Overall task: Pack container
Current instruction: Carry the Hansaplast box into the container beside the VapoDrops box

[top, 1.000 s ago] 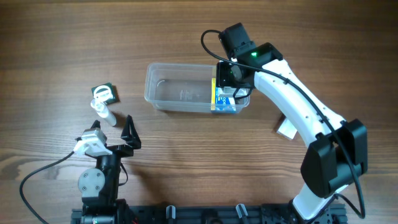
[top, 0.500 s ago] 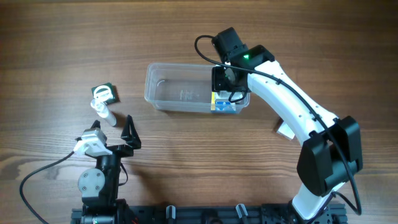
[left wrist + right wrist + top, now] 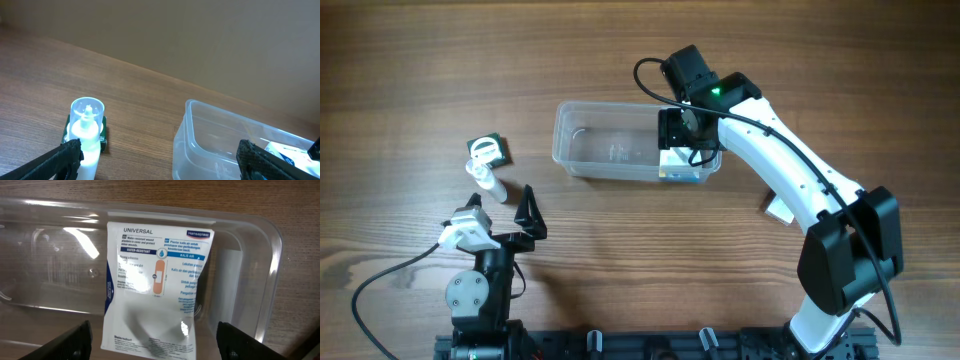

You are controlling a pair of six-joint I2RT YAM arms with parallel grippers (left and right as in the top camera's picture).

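Note:
The clear plastic container (image 3: 605, 145) lies mid-table. It also shows in the right wrist view (image 3: 55, 245) and the left wrist view (image 3: 220, 135). A white plaster pack (image 3: 682, 166) lies inside its right end, printed face up in the right wrist view (image 3: 155, 280). My right gripper (image 3: 688, 128) hangs open just above that pack, its fingers (image 3: 160, 345) apart on either side and not touching it. My left gripper (image 3: 500, 212) is open and empty near the front left, its fingers (image 3: 160, 165) wide apart.
A white capped bottle (image 3: 484, 181) stands next to a small green box (image 3: 487, 150) at the left, just ahead of the left gripper; both show in the left wrist view, bottle (image 3: 86, 135), box (image 3: 104, 136). A small white box (image 3: 780, 208) lies right of the container.
My right gripper has shifted slightly left over the container's right end. The plaster pack, held on edge before, now lies flat and free in the container.

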